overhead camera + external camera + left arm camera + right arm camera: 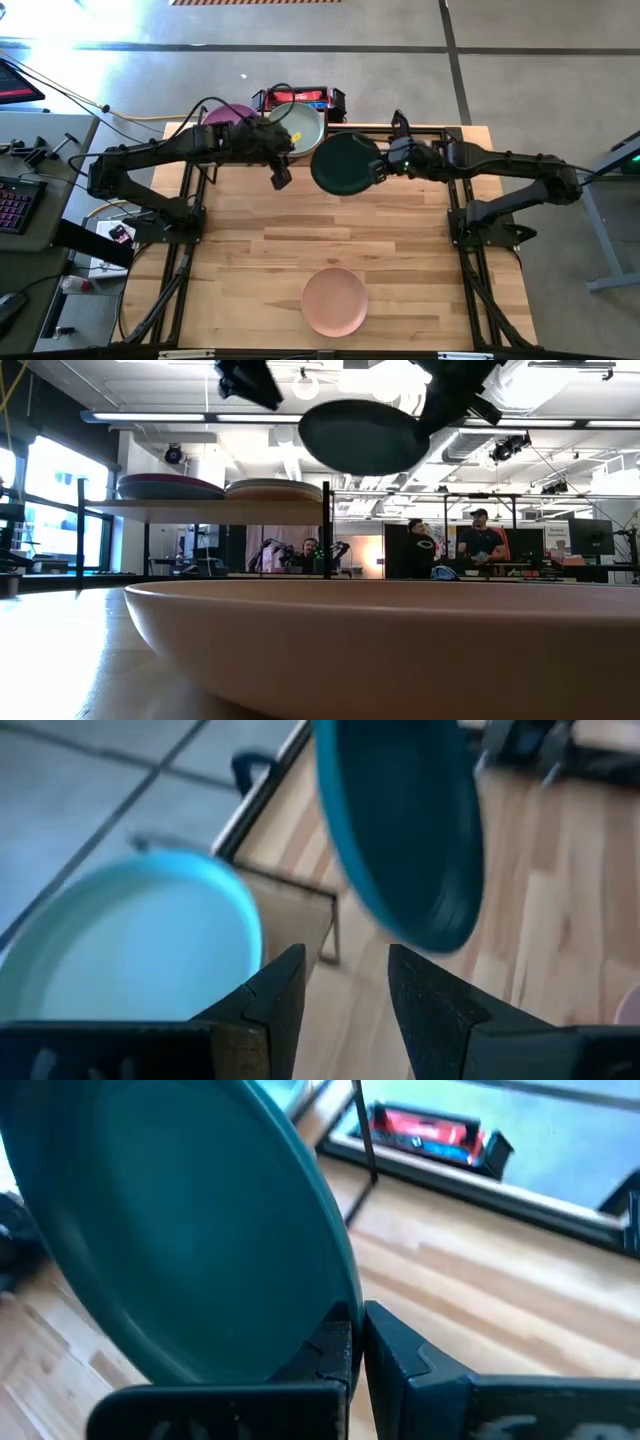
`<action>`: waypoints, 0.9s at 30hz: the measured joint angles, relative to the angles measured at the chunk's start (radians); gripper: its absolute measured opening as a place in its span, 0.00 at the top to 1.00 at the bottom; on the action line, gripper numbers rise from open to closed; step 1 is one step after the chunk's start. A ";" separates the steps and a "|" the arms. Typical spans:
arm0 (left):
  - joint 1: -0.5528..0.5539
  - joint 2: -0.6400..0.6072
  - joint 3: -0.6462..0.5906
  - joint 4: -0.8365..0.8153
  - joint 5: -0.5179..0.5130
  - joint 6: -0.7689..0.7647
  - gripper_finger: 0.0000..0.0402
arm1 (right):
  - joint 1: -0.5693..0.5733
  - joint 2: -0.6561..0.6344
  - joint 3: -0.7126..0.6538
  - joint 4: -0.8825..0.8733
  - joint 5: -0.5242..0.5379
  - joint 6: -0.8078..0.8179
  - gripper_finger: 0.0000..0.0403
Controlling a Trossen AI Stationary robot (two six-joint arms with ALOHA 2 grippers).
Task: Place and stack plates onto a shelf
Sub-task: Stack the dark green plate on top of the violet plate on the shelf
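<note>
At twelve o'clock on the surface (400,250), the dark teal plate (345,163) hangs just right of the shelf (200,507).
The right end effector (358,1342) is clamped on its rim; the left end effector (345,995) hovers beside, fingers apart, empty. Judgement: carry the plate level toward nine o'clock, over the sage green plate (300,122), lower flat, then release. A pink plate (335,300) waits at six o'clock.

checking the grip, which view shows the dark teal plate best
The right wrist view: the dark teal plate fills it, rim pinched in the right gripper. The high view shows it small, the low view only from below, the left wrist view part of it.
</note>
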 joint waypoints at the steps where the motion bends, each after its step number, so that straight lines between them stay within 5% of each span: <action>1: 0.005 0.000 0.000 0.025 0.010 0.010 0.67 | -0.010 -0.003 0.000 0.017 -0.001 -0.015 1.00; 27: 0.123 0.028 0.000 0.164 0.077 -0.037 0.67 | -0.118 -0.009 0.000 0.238 -0.023 -0.172 1.00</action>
